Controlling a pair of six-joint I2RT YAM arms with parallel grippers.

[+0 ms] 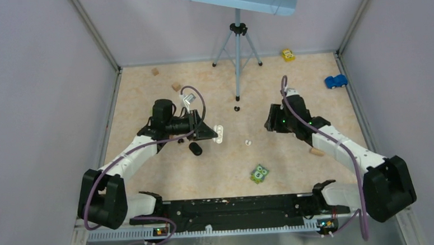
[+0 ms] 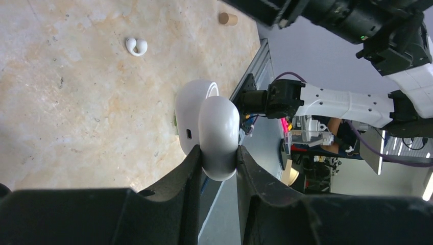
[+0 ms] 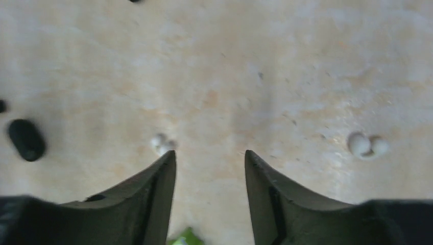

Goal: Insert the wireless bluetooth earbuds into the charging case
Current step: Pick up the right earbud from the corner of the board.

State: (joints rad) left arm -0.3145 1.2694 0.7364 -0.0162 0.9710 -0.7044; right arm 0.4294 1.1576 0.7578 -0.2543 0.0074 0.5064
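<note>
1. Beige marbled table point(image 1: 150, 176), overhead: the left gripper point(image 1: 208, 133) was clamped on the white charging case point(image 1: 219, 133). One white earbud point(image 1: 248, 142) lay loose between the arms, I'd say nearer the right gripper point(image 1: 271, 122). A black case point(image 1: 195, 149) sat just beside the left arm.
2. Left wrist: the case was pinched across its narrow sides. Its pockets faced away, so I couldn't see whether they were filled.
3. Right wrist: jaws apart, empty. The earbud sat just outside one fingertip, on the black case's side. A second white earbud point(image 3: 366, 145) lay well off the other way. The blur hid each bud's long axis.
</note>
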